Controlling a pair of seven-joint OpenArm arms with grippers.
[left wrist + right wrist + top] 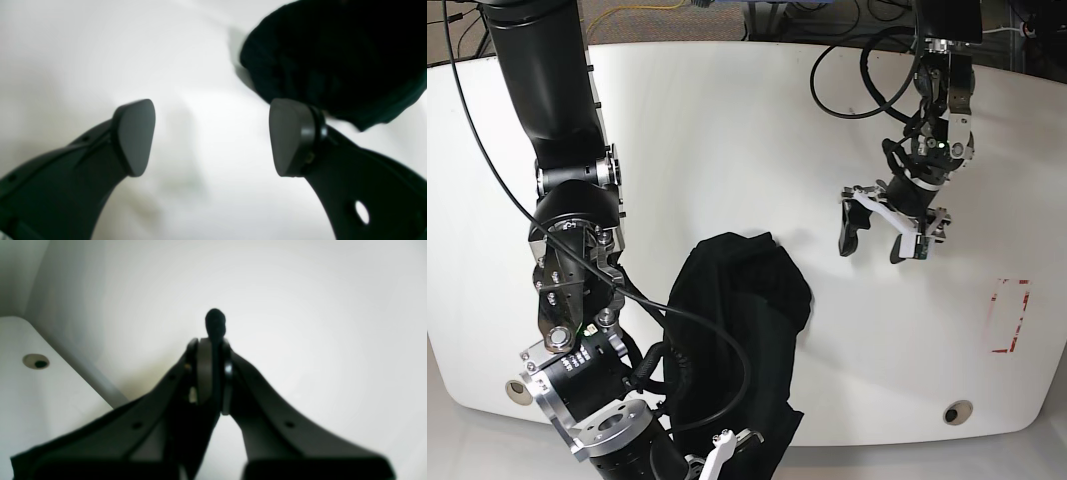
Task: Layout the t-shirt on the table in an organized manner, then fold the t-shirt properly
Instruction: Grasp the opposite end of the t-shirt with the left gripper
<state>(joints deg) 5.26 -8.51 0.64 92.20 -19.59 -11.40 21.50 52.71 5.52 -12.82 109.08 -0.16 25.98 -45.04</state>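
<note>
Right gripper (213, 350) pinches crumpled (all black) t-shirt (742, 330).

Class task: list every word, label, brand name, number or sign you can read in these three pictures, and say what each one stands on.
None can be read.
The t-shirt shows only plain black cloth, bunched; no lettering is visible.
The tape rectangle on the table is a red-and-white marking, without words.
The left gripper and right gripper carry no readable label.
</note>
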